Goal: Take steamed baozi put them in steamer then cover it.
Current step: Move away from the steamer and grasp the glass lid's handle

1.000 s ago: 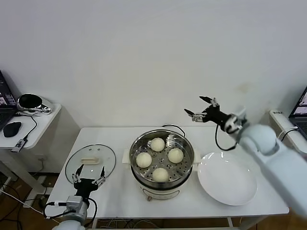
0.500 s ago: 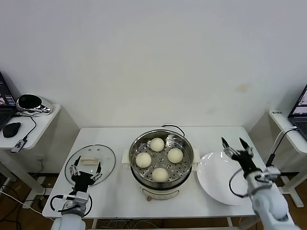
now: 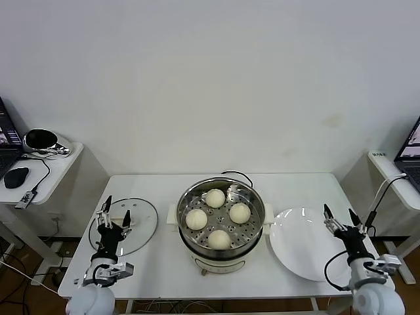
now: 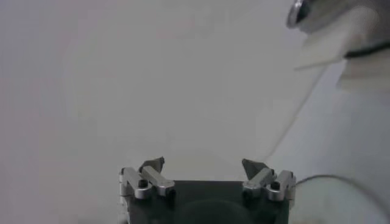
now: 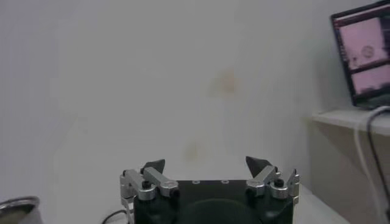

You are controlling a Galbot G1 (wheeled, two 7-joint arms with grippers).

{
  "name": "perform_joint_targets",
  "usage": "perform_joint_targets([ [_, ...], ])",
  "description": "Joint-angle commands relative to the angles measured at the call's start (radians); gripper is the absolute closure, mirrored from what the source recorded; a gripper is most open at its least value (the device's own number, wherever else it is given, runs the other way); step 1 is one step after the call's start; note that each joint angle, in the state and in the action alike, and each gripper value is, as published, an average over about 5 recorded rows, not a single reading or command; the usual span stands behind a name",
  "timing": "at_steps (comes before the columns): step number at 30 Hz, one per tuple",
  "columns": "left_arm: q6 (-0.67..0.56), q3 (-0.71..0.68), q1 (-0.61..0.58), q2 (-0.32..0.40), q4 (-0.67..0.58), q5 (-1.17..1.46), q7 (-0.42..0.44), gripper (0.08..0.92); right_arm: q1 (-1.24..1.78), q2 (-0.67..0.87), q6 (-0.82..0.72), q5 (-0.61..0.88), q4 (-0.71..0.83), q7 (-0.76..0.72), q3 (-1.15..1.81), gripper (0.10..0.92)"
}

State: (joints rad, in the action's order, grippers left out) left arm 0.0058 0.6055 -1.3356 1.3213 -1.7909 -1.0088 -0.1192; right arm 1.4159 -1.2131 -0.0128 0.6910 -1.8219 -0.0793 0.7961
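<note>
The steamer (image 3: 257, 205) stands mid-table with several cream-white baozi (image 3: 215, 197) on its perforated tray. Its cover (image 3: 142, 226), a clear glass lid, lies flat on the table to the steamer's left. My left gripper (image 3: 113, 211) is over the near part of the cover, fingers pointing level and open with nothing between them; the left wrist view shows the same open left gripper (image 4: 203, 165) against the wall. My right gripper (image 3: 342, 220) stands open and empty at the plate's right edge, and in the right wrist view this gripper (image 5: 206, 165) faces the wall.
A flat white plate (image 3: 298, 246) lies right of the steamer. A side table (image 3: 39, 164) with cables stands at the far left, and another at the right (image 3: 394, 177) bears a laptop (image 5: 362, 52). The steamer's cord (image 3: 236, 174) runs behind it.
The right arm swung from behind the steamer down to the table's front right, beside the plate. The left gripper rose and tipped upward over the cover. Both stayed open.
</note>
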Motion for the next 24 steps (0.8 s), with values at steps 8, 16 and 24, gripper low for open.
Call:
perform_joint_targets([
  [8, 0.025, -0.019, 0.081, -0.118, 0.265, -0.293, -0.038, 0.177, 0.030, -0.043, 0.006, -0.052, -0.008, 0.005, 0.022, 0.203],
  [16, 0.015, -0.027, 0.109, -0.127, 0.342, -0.289, -0.051, 0.177, 0.016, -0.043, 0.004, -0.065, 0.008, 0.005, 0.012, 0.203],
  [24, 0.010, -0.033, 0.140, -0.126, 0.413, -0.289, -0.067, 0.177, 0.007, -0.049, 0.003, -0.073, 0.018, 0.005, 0.003, 0.203],
])
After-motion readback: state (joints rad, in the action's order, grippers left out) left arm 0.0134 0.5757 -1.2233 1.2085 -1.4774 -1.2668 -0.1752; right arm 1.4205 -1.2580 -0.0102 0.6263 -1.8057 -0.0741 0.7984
